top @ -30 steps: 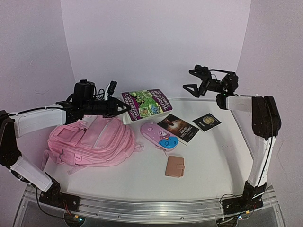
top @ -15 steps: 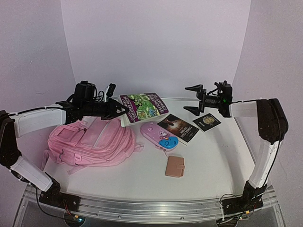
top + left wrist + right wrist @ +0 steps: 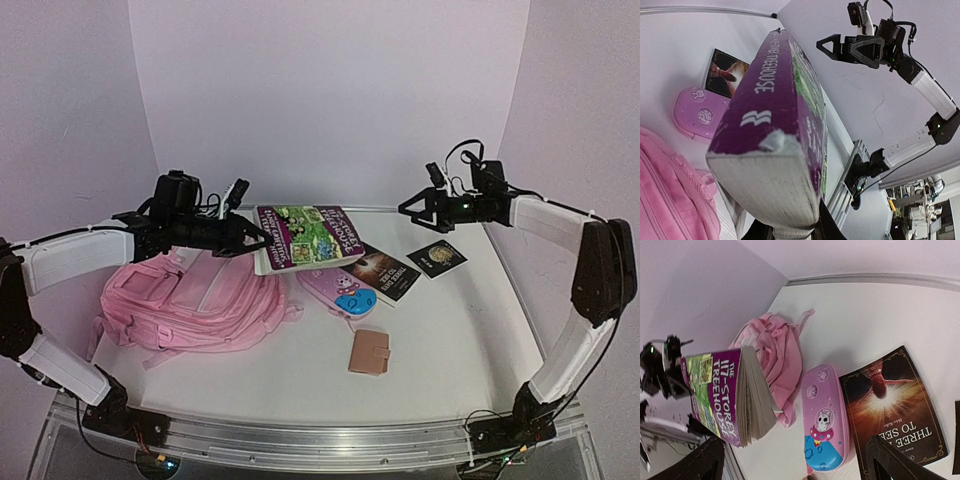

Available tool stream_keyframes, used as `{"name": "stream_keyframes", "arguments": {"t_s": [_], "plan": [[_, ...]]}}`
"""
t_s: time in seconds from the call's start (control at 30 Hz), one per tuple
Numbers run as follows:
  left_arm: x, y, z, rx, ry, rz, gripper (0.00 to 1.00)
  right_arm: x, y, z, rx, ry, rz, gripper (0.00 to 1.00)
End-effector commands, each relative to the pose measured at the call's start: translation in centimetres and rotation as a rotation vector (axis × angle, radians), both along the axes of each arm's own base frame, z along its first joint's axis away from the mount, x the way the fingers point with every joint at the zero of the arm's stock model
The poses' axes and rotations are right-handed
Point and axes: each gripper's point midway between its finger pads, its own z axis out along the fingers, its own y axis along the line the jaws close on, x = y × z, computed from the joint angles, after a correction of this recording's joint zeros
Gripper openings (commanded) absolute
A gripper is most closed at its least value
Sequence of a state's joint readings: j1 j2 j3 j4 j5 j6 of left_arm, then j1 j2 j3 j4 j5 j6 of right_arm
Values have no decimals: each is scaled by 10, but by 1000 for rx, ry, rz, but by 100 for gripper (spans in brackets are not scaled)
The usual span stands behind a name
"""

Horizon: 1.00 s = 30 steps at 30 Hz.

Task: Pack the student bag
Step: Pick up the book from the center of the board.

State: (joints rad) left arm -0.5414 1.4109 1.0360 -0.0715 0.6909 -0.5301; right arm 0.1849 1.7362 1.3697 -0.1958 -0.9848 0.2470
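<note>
The student bag [image 3: 195,300] is a large pink backpack lying flat at the table's left, also seen in the left wrist view [image 3: 667,200] and the right wrist view [image 3: 782,352]. My left gripper [image 3: 252,240] [image 3: 792,231] is shut on the lower corner of a thick purple and green book [image 3: 305,235] [image 3: 775,125] [image 3: 720,395]. The book hangs in the air just right of the bag. My right gripper [image 3: 412,212] [image 3: 802,465] is open and empty, high above the back right of the table and facing the book.
A pink oval case with a blue cartoon patch [image 3: 340,290] [image 3: 825,420] lies under the book's near edge. Right of it are a black book [image 3: 385,270] [image 3: 892,410] and a small black booklet [image 3: 437,257]. A brown wallet [image 3: 369,352] lies nearer the front.
The left gripper has carried the book a little forward, so it now overlaps the pink case's far end. The right gripper has dropped lower and turned toward the centre, its arm stretched out.
</note>
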Motion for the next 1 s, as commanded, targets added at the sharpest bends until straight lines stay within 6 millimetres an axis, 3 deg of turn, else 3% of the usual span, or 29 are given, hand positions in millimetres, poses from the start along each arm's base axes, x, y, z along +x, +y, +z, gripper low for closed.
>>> {"name": "stream_keyframes", "arguments": {"t_s": [0.0, 0.1, 0.23, 0.53, 0.77, 0.97], "plan": [[-48, -10, 84, -112, -259, -224, 0, -45, 1, 51, -20, -340, 214, 98], [-64, -11, 88, -108, -296, -285, 0, -51, 13, 74, 146, -205, 300, 98], [-79, -11, 94, -125, -343, -334, 0, -64, 20, 83, 296, -54, 430, 98], [-93, -26, 93, -145, -349, -414, 0, -106, 49, 109, 297, -108, 533, 98], [-97, -32, 99, -167, -360, -440, 0, -110, 66, 91, 265, -98, 541, 98], [-98, -32, 103, -176, -375, -434, 0, -135, 83, 83, 270, -97, 618, 98]]}}
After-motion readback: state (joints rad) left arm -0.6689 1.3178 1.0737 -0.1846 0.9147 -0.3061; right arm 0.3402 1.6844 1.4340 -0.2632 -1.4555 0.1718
